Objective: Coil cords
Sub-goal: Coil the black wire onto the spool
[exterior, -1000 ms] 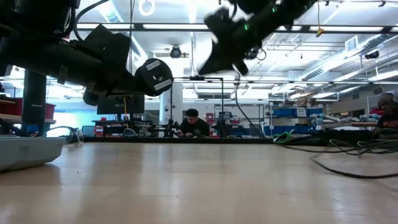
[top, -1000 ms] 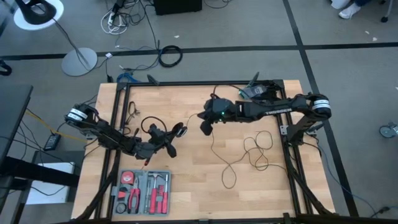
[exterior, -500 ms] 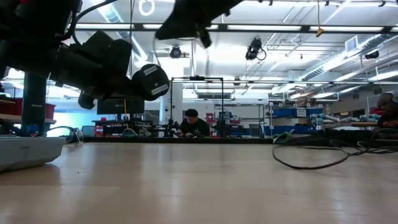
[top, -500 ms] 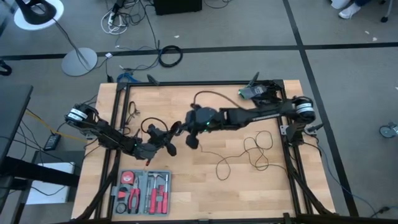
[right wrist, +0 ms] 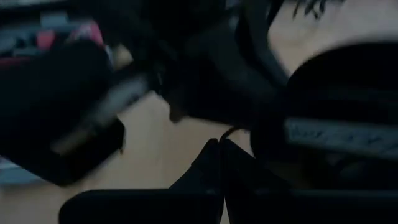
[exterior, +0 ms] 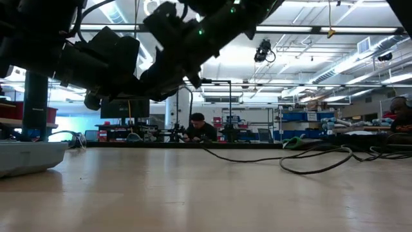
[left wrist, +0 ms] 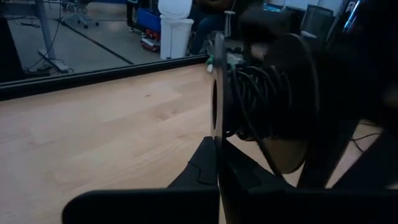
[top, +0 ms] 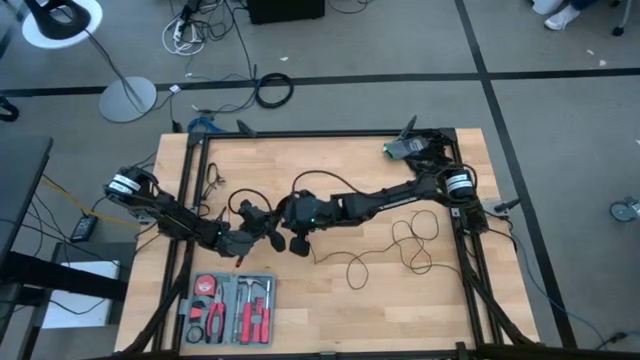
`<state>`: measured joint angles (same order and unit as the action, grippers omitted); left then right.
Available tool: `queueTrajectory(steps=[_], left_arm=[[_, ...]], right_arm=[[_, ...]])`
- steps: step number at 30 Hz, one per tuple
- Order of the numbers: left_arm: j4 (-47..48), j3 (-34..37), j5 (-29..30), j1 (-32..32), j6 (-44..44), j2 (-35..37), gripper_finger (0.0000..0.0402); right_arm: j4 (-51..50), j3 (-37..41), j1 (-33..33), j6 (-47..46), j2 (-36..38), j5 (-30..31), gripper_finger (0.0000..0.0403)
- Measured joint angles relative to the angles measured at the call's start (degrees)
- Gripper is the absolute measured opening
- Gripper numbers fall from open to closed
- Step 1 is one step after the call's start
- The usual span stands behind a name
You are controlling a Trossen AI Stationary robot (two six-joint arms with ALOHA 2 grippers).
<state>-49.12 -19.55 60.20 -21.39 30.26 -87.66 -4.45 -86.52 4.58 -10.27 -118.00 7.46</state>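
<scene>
1. Spanning most of the high view, the wooden table (top: 300, 310) carries both arms, which meet just left of its middle.
2. Reaching from the table's right edge across to that spot, the right arm ends with the right gripper (top: 297, 240) right beside the left one; its fingers are closed, though its own wrist view is dark and blurred.
3. Coming in from the table's left edge, the left arm puts the left gripper (top: 262, 226) up against the right one, and its fingers are closed on the puck (left wrist: 264, 102), held off the wood.
4. Lying near the front-left corner, the tool tray (top: 228, 306) holds red-handled tools, apart from both grippers.
5. Trailing from the grippers toward the right, the cord (top: 405, 240) lies in loose loops on the table's right half, and some of it is already wound around the puck, as the left wrist view shows.
</scene>
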Motion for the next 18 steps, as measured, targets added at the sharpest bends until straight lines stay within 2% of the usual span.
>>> queueTrajectory(steps=[8,13,15,18], left_arm=[[-0.2,0.0,-1.3,-0.2,-0.2,-0.1,0.0],[-1.2,0.1,0.2,-0.1,0.0,0.0,0.0],[-1.4,0.0,0.5,0.0,0.0,0.1,0.0],[-1.5,0.0,0.2,-0.1,0.0,0.0,0.0]], right_arm=[[-2.6,2.8,1.2,-0.7,-0.6,3.5,0.0002],[-1.3,7.1,1.3,-1.5,-0.4,2.7,0.0019],[0.7,9.5,1.4,-1.7,-0.9,2.2,0.0028],[9.3,13.2,1.6,-3.0,-0.6,2.4,0.0039]])
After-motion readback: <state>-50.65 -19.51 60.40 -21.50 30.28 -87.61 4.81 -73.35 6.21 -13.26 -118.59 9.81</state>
